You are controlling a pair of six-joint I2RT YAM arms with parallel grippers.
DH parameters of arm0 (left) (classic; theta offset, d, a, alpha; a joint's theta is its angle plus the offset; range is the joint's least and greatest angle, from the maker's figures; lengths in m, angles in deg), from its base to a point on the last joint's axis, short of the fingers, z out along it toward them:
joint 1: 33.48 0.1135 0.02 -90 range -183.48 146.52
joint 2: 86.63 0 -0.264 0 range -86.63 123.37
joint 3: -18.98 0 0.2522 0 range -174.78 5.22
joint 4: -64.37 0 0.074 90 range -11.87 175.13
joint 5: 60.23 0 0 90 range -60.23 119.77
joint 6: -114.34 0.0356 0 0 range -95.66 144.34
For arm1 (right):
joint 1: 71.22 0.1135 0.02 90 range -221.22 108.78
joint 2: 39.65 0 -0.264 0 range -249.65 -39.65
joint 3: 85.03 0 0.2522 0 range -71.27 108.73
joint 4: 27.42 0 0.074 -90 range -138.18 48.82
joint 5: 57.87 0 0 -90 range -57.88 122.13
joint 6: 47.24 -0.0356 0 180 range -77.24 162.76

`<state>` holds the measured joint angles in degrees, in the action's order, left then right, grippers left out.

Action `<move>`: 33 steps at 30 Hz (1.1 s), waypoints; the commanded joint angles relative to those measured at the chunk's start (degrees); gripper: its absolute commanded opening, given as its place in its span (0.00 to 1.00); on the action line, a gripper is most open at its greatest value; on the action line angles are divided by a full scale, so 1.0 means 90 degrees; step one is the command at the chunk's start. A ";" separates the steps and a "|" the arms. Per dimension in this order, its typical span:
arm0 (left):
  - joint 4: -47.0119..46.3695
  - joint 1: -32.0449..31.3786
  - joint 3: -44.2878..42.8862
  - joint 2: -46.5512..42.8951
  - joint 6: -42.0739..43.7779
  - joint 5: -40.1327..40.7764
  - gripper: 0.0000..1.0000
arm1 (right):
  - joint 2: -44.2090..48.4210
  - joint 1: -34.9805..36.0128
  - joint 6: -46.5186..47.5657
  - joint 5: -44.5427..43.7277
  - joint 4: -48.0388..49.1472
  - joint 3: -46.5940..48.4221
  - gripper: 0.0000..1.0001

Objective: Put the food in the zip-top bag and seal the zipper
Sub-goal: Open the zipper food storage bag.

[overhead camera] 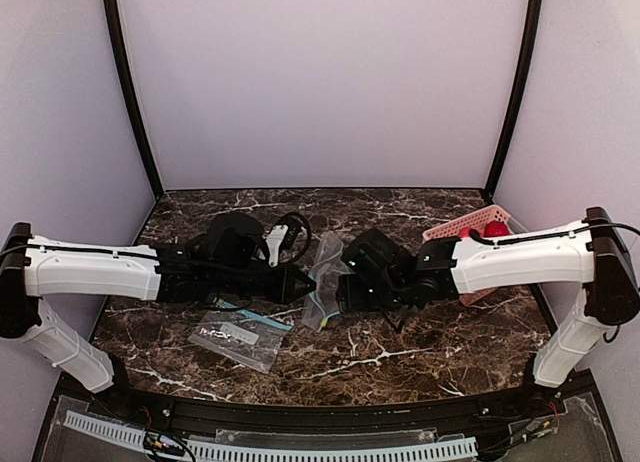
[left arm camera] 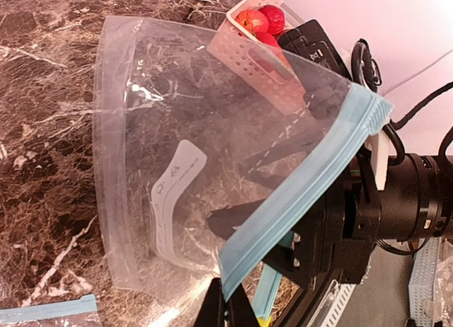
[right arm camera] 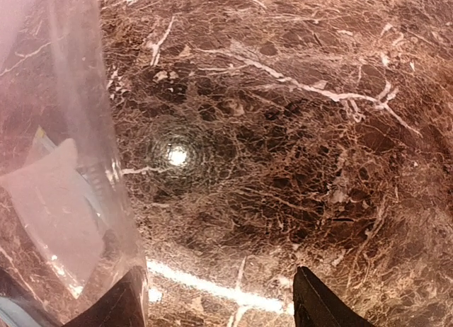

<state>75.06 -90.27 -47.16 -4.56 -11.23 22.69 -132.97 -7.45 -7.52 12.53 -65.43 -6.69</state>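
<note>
The clear zip-top bag (overhead camera: 323, 274) hangs upright between my two grippers at the table's middle. In the left wrist view the bag (left arm camera: 163, 129) fills the frame, with its white label (left arm camera: 173, 199) and teal-blue zipper (left arm camera: 304, 189) running diagonally. My left gripper (left arm camera: 231, 307) is shut on the zipper's lower end. My right gripper (right arm camera: 219, 306) is open, its left finger (right arm camera: 127, 306) against the bag's edge (right arm camera: 49, 164); nothing is between the jaws. The food (left arm camera: 260, 19), red pieces, lies in the pink basket (left arm camera: 255, 54); other pieces are hidden.
The pink basket (overhead camera: 470, 225) stands at the right behind my right arm, red food (overhead camera: 495, 230) showing in it. A second clear bag (overhead camera: 238, 334) with a teal strip lies flat at the front left; its strip also shows in the left wrist view (left arm camera: 46, 309).
</note>
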 commanded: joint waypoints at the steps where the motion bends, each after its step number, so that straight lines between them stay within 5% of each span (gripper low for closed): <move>1: 0.0807 -0.0024 -0.0116 -0.0368 0.0198 0.0602 0.01 | 0.0165 -0.0193 -0.0243 -0.0257 -0.0328 -0.0358 0.68; 17: 0.1150 -0.0021 -0.0204 -0.0347 0.0185 0.0809 0.01 | 0.0529 -0.0475 -0.0080 -0.0268 -0.0568 -0.0575 0.76; 22: 0.1164 -0.0023 -0.0346 -0.0084 0.0094 0.0455 0.01 | 0.0778 -0.0371 0.1005 0.0435 0.0239 -0.0632 0.87; 33: 0.1403 -0.0004 -0.0614 0.0299 0.0044 0.0651 0.01 | 0.1878 -0.0168 0.2028 0.2052 0.1655 -0.1139 0.89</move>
<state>84.83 -90.62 -50.46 -2.16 -11.05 27.42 -120.70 -9.70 7.04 25.14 -56.86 -13.47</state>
